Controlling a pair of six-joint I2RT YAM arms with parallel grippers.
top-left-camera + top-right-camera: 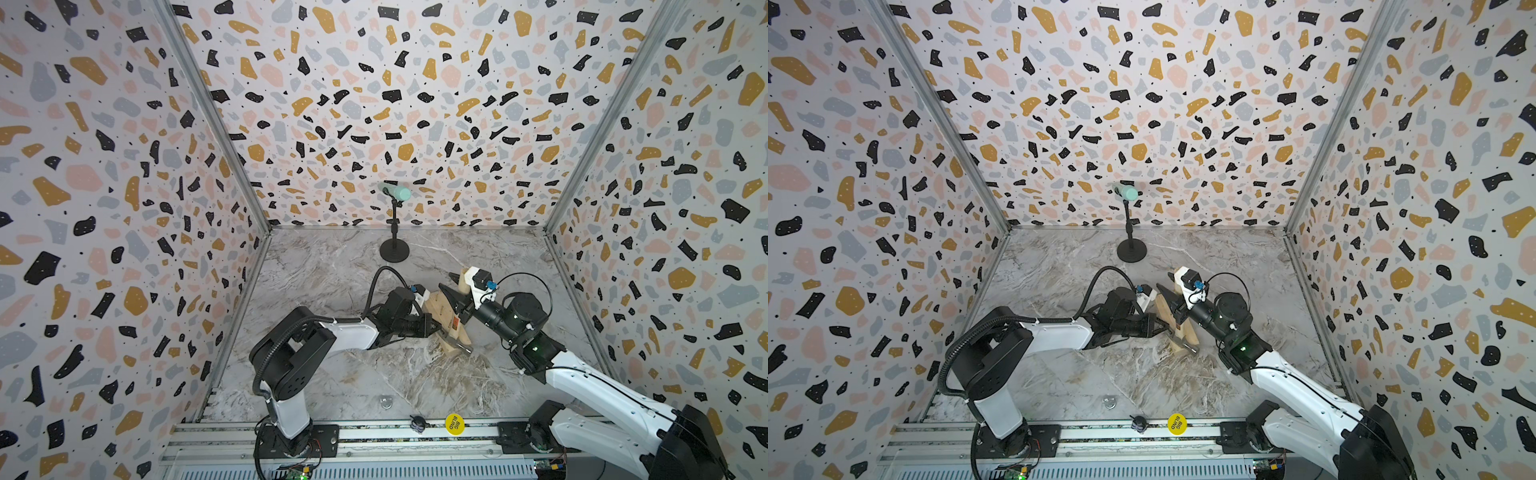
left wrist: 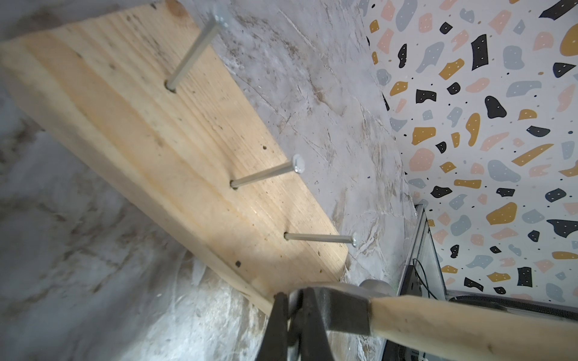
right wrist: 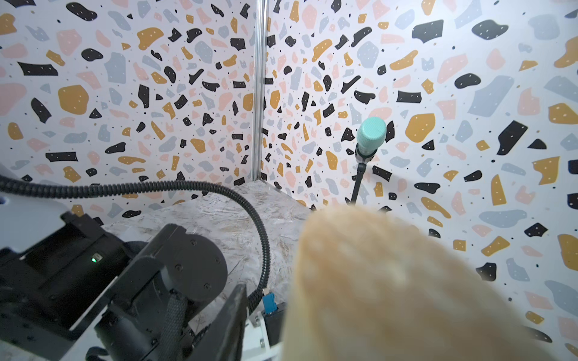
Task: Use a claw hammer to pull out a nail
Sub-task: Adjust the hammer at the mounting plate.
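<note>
Left claw (image 2: pixel 291 300) shut at board (image 2: pixel 156 140) edge, right claw (image 1: pixel 455 289) part open near claw hammer (image 1: pixel 456 324) handle, open tabletop (image 1: pixel 332 270) around

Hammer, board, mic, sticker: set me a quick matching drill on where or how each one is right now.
Things:
1 hammer
2 board
3 mic
4 sticker

States:
A yellow, at the front rail
B on a black stand at the back
C handle near the part-open right gripper
D three nails standing out of it

Pairs: 1-C, 2-D, 3-B, 4-A
</note>
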